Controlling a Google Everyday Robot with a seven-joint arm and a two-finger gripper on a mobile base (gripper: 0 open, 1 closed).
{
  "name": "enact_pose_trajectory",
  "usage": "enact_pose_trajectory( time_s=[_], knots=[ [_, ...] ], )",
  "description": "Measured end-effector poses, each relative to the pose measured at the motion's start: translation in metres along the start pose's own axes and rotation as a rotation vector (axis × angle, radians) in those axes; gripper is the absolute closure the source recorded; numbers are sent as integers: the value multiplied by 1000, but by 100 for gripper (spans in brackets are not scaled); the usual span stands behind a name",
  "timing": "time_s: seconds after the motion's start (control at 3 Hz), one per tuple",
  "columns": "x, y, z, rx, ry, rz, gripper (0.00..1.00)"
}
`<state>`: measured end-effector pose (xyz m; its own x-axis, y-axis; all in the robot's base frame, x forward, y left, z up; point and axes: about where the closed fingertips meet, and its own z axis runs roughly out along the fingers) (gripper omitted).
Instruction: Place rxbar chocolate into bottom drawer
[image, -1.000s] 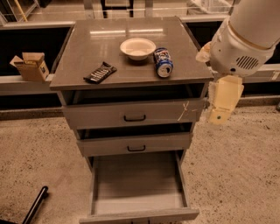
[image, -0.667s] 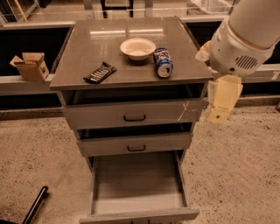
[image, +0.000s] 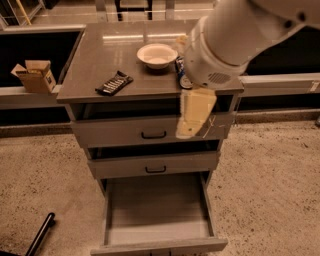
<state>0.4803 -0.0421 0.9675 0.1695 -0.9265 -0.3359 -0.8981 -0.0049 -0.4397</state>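
The rxbar chocolate (image: 114, 83), a flat black bar with pale lettering, lies on the left part of the grey cabinet top (image: 100, 50). The bottom drawer (image: 157, 210) is pulled out and shows a bare grey floor. My gripper (image: 188, 130), a cream-coloured piece below the big white arm (image: 235, 35), hangs in front of the top drawer's right half. It is to the right of the bar and higher than it, and it holds nothing that I can see.
A white bowl (image: 157, 55) stands at the middle of the cabinet top. A blue-and-white can (image: 180, 70) beside it is mostly hidden by my arm. A cardboard box (image: 34, 76) sits on a ledge at the left. A black bar (image: 40, 235) lies on the floor at the lower left.
My arm and gripper have moved left, from beside the cabinet's right edge to in front of the top drawer, and now cover most of the can. The bar has not moved.
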Motion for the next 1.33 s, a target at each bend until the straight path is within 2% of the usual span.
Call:
enact_pose_trajectory(
  time_s=[0.33,0.67,1.0,1.33],
  knots=[
    [-10,-20,-4,80,-29,-3,0],
    [-10,-20,-4,80,-30,-3,0],
    [-21,-27,17,99,-112,-7,0],
    [-58,-44,93,103,-298,-27,0]
  ],
)
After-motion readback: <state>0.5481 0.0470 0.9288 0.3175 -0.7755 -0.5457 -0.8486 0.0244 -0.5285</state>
